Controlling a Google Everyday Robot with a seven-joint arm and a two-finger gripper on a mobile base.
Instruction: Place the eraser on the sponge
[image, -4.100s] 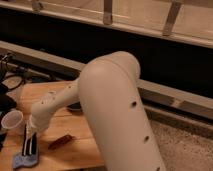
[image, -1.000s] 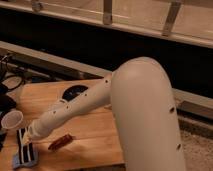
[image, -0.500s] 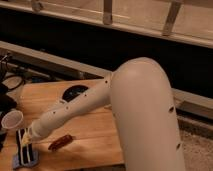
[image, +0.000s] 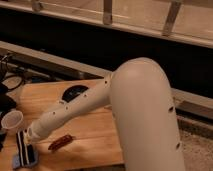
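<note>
Eraser (image: 23, 146), a long block with black and white lengthwise stripes, is lying at the far left front of the wooden table (image: 100, 145), running roughly from back to front. Its nearer part is resting on top of the sponge (image: 34, 161), a flat pale blue pad that is showing on both sides of the block. Just behind and to the left, a translucent cup (image: 11, 121) is standing upright, near the eraser's far end but apart from it. The gripper (image: 30, 137) is hanging directly over the eraser's far end, at the tip of the white arm (image: 75, 107). Whether it is open, closed or gripping the block cannot be told, nor whether it is touching the block. Just right of the gripper, a reddish-brown oblong thing (image: 60, 143) is lying flat on the wood, apart from both eraser and sponge. Farther back, a black round object (image: 75, 92) is sitting on the table, partly hidden by the arm. The arm's bulky white elbow is filling the right half of the view.
</note>
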